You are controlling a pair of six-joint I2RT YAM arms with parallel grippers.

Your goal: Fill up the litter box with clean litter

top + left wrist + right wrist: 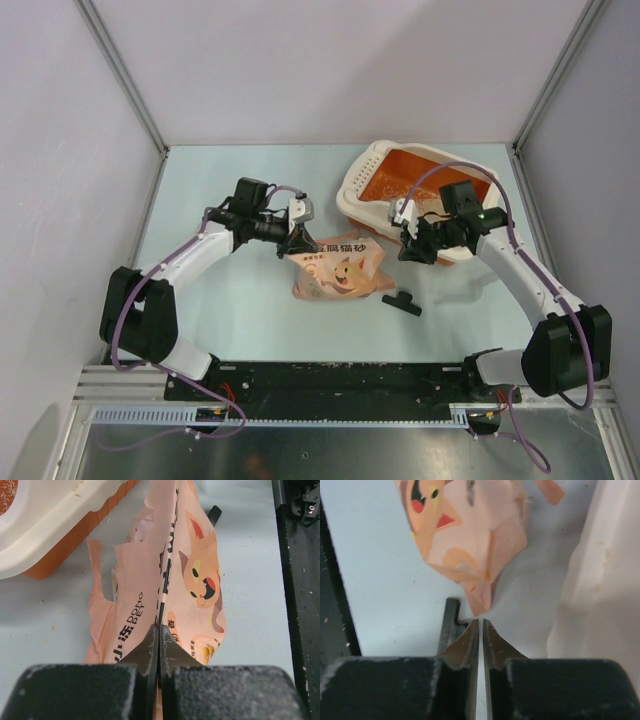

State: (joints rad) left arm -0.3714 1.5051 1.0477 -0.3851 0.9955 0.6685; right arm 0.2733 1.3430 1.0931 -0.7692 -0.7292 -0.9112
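The litter box (pixel 352 190), cream outside and orange inside, stands at the back right; its rim shows in the left wrist view (pixel 55 525) and its wall in the right wrist view (pixel 600 580). A patch of grainy litter (pixel 7 492) shows inside it. A pink printed bag (pixel 340 268) with a cartoon cat lies mid-table. My left gripper (pixel 296 240) is shut on the bag's top fold (pixel 170 570). My right gripper (pixel 410 252) sits between the bag and the box, jaws together and empty, with the bag's corner (pixel 481 597) just past the tips.
A small black T-shaped piece (pixel 402 303) lies on the table in front of the bag, and shows beside my right fingers (pixel 449 625). The black base rail (pixel 330 385) runs along the near edge. Grey walls close in the sides and back.
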